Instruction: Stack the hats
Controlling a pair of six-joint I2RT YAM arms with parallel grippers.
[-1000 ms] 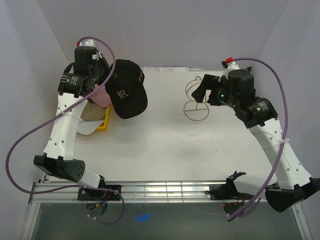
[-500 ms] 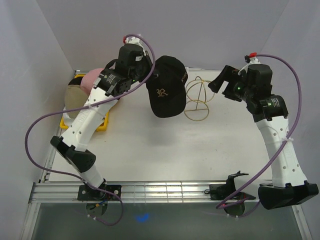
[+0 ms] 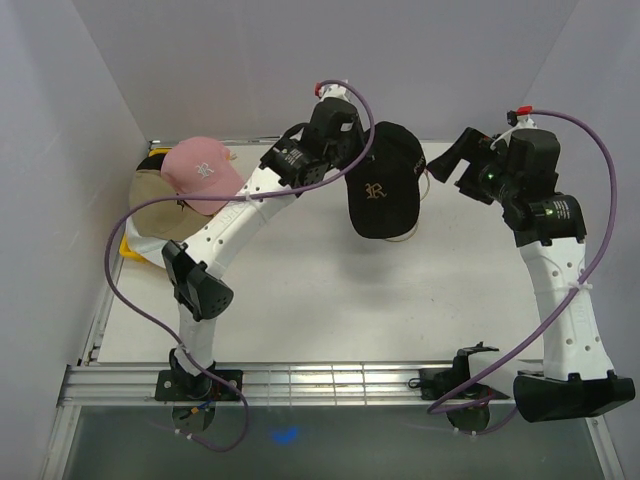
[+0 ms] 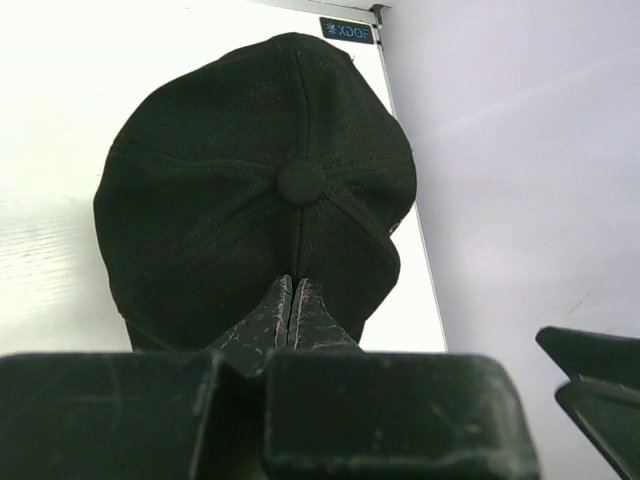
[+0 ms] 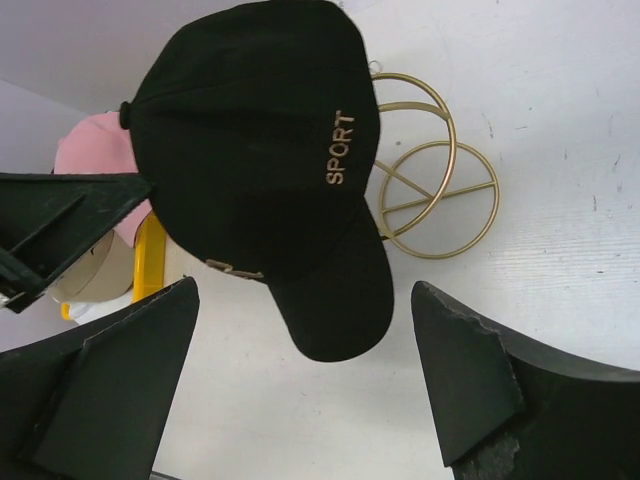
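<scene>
A black cap [image 3: 385,185] with gold lettering hangs in the air over the gold wire stand [image 5: 432,200]. My left gripper [image 3: 350,150] is shut on its rear edge, and in the left wrist view the fingertips [image 4: 292,292] pinch the fabric below the crown button. A pink cap [image 3: 200,170] rests on a tan cap [image 3: 150,195] at the far left. My right gripper [image 3: 450,160] stands wide open just right of the black cap, holding nothing. In the right wrist view the black cap's brim [image 5: 335,310] hangs between the spread fingers [image 5: 470,370] but lies farther off.
A yellow tray [image 3: 127,247] lies under the pile of caps at the left edge, with a pale cap edge showing beside it. The left arm stretches diagonally across the table. Grey walls close in at the back and both sides.
My left arm has swung from the tray at the left across to the right, carrying the black cap over the wire stand. The right gripper has drawn back to the right, still open.
</scene>
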